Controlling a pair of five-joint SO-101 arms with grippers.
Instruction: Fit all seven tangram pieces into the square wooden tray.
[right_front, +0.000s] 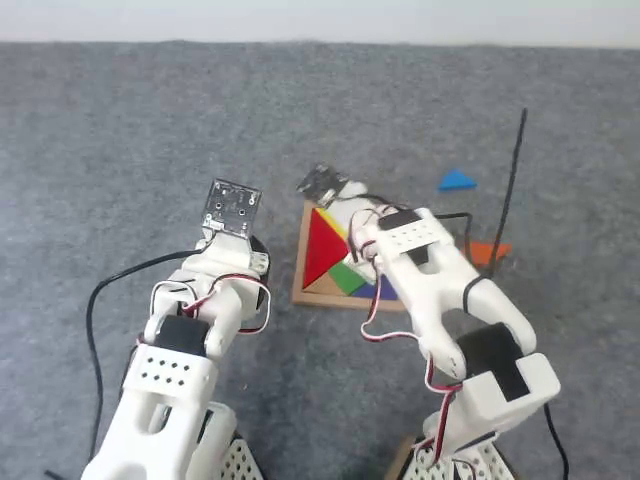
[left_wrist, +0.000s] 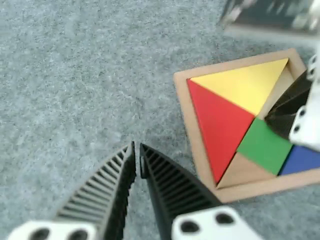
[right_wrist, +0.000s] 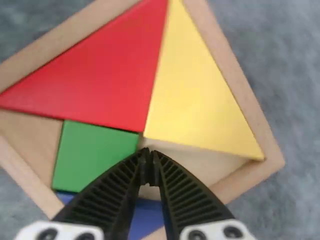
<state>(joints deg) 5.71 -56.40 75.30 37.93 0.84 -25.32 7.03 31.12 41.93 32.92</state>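
Where the bench (right_front: 120, 140) is covered in grey felt, the square wooden tray (right_front: 299, 262) is found right of centre in the high view, lying flat and turned at a slight angle to the frame. Four pieces are seated in it. A red triangle (right_front: 322, 250) is set along its left side. A yellow triangle (right_wrist: 195, 95) is laid edge to edge with the red one. A green square (left_wrist: 265, 145) is placed against the red triangle, with one corner at the point where red and yellow meet. A blue piece (left_wrist: 302, 160) is butted against the green square. Bare wood is seen in the tray beside the yellow triangle and in a triangular gap below the red triangle and the green square in the left wrist view.

Outside the tray, a small blue triangle (right_front: 457, 181) is noted on the felt toward the upper right of the high view. An orange piece (right_front: 490, 252) is noted below it, partly covered by an arm.

The right gripper (right_wrist: 148, 155) is held over the tray, its fingers pressed together on nothing, tips above the bare wood next to the yellow triangle. The left gripper (left_wrist: 137, 146) is held over open felt to the left of the tray, its fingers drawn together to a hairline gap, with nothing between them. Contact with the felt is not made.
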